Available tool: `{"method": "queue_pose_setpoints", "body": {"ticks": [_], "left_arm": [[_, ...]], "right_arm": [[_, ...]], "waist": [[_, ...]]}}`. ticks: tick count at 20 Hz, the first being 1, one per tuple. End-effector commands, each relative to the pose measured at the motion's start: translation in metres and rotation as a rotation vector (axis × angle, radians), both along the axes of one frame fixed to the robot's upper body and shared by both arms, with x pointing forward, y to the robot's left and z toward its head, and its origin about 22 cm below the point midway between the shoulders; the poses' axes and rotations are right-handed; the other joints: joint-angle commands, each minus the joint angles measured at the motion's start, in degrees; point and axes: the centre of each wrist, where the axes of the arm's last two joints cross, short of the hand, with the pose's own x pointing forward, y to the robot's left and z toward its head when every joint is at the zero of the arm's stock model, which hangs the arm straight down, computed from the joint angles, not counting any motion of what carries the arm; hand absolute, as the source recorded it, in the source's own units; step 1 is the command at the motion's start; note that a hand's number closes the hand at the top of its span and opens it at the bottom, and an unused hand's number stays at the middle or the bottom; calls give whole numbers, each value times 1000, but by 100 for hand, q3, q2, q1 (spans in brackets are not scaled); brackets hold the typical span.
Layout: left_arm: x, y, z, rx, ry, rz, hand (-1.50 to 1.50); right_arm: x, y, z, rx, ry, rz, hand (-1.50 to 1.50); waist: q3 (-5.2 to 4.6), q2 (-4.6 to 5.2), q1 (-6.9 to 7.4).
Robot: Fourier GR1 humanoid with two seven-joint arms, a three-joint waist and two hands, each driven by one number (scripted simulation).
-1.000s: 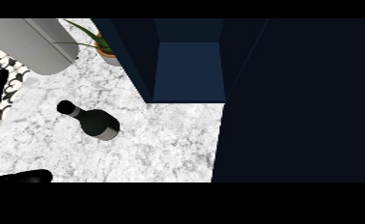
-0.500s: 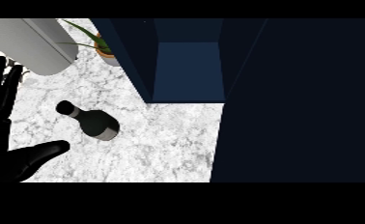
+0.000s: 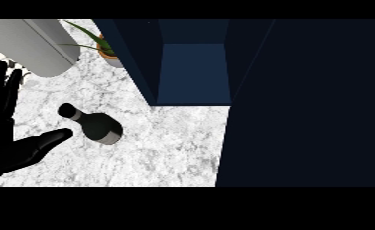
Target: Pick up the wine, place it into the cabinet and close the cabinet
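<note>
The wine bottle point(image 3: 93, 125) is dark, with a pale band at its base, and stands upright on the marble counter point(image 3: 168, 149), its neck toward the view's upper left. My left hand point(image 3: 22, 152) comes in from the lower left edge and is open. Its thumb points at the bottle and stops just short of it, and its fingers point(image 3: 9, 87) stand straight up along the left edge. The dark blue cabinet point(image 3: 194, 73) stands open to the right of the bottle, and nothing shows inside it. My right hand does not show.
A potted plant point(image 3: 106, 50) stands beside the cabinet's left wall. A grey rounded object point(image 3: 36, 45) fills the top left corner. A large dark panel point(image 3: 300, 105) covers the view's right side.
My left hand has risen from the lower left corner into view, its thumb nearing the bottle and its fingers spreading along the left edge. The bottle and cabinet have not moved.
</note>
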Motion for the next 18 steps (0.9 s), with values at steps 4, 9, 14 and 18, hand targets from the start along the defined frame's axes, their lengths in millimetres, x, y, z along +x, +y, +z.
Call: {"method": "queue_pose_setpoints", "body": {"ticks": [4,9,14,18], "left_arm": [[14,7,-35,10,62,8,-150],[12,22,-72,5,97,31,-150],[12,17,-103,-3,142,48,-150],[9,26,-122,-3,130,43,-150]], "right_arm": [[-27,-3,14,17,-31,61,-150],[-11,-10,11,49,-32,61,-150],[-47,-2,11,33,-57,64,-150],[-6,-6,17,33,-26,46,-150]], "waist": [[-1,3,-1],[3,15,20],[-1,-6,-34],[2,13,27]]}}
